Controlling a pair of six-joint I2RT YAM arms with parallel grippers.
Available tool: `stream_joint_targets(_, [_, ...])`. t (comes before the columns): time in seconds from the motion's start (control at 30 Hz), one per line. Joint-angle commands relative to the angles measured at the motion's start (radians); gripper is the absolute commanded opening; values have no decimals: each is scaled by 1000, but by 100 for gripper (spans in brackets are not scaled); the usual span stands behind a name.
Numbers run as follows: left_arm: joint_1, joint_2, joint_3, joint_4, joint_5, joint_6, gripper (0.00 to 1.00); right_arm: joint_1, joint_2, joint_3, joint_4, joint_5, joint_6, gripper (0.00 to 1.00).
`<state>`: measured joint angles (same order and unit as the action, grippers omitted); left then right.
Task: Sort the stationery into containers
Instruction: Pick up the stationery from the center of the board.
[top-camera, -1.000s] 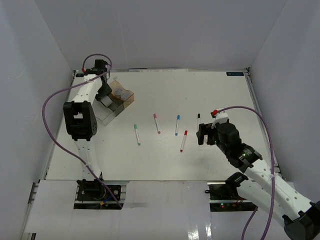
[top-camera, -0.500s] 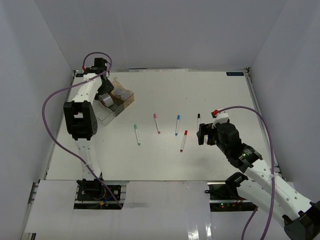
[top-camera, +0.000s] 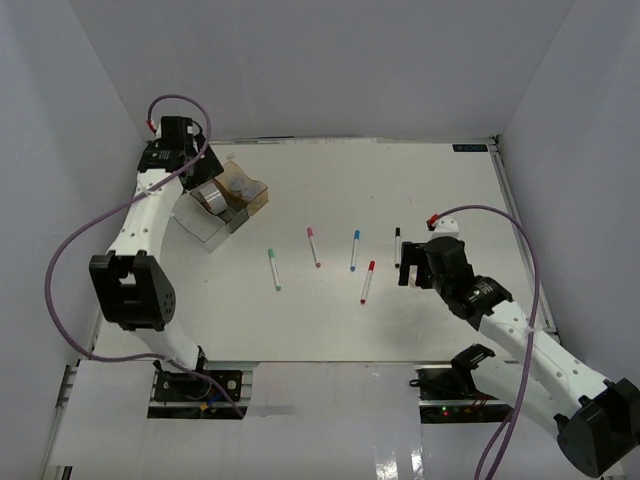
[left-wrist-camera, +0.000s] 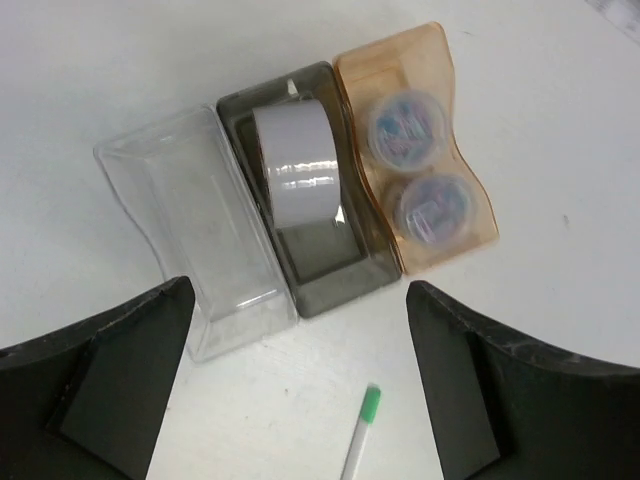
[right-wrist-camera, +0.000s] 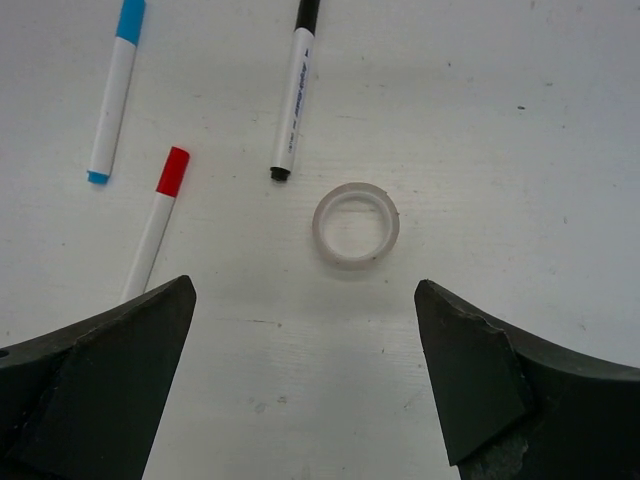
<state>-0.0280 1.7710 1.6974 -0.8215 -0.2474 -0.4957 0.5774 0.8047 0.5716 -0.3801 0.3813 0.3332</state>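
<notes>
My left gripper (left-wrist-camera: 300, 330) hangs spread wide and empty above the joined boxes. The silvery tape ring (left-wrist-camera: 295, 180) stands on edge in the smoky middle box (left-wrist-camera: 318, 268); one round tub (left-wrist-camera: 405, 125) and a second round tub (left-wrist-camera: 437, 205) sit in the amber box (left-wrist-camera: 452, 62) at its 3 o'clock; the clear box (left-wrist-camera: 170, 200) lies at 9 o'clock; the green marker (left-wrist-camera: 362, 430) pokes in at 6. My right gripper (right-wrist-camera: 305, 290) is just as wide, holding nothing; the clear tape roll (right-wrist-camera: 355, 223) lies flat on the counter (right-wrist-camera: 500, 100) below the gap, with the black marker (right-wrist-camera: 295, 90) at its 11 o'clock and the red marker (right-wrist-camera: 160, 215) and blue marker (right-wrist-camera: 115, 85) out toward 9 and 10.
</notes>
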Motion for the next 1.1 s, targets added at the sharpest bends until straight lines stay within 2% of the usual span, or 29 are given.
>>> stream_joint_targets(0.0, [5,-241,-174,148,115,86,98,-48,65,62,-6,-18,43,97])
stream_joint_targets(0.17, [5,-496,-462,257,327,135,98,-149,181,82,0,-65,46,100])
stream_joint_targets(0.23, [4,-606,-528,274,394,143,98,-204,235,88,10,-91,40,100])
stream_joint_targets(0.4, [-3,-780,-694,306,494,160,98,-280,307,73,53,-171,36,86])
stream_joint_targets(0.63, [-35,-817,-774,306,566,169,98,-321,370,57,115,-168,43,68])
stream_joint_targets(0.9, [-41,-821,-788,303,596,155,98,-332,471,34,187,-180,67,60])
stream_joint_targets(0.97, [-43,-823,-792,302,611,149,98,-332,496,34,201,-177,67,54])
stream_joint_targets(1.07, [-44,-825,-798,300,625,138,98,-333,516,36,207,-170,69,52])
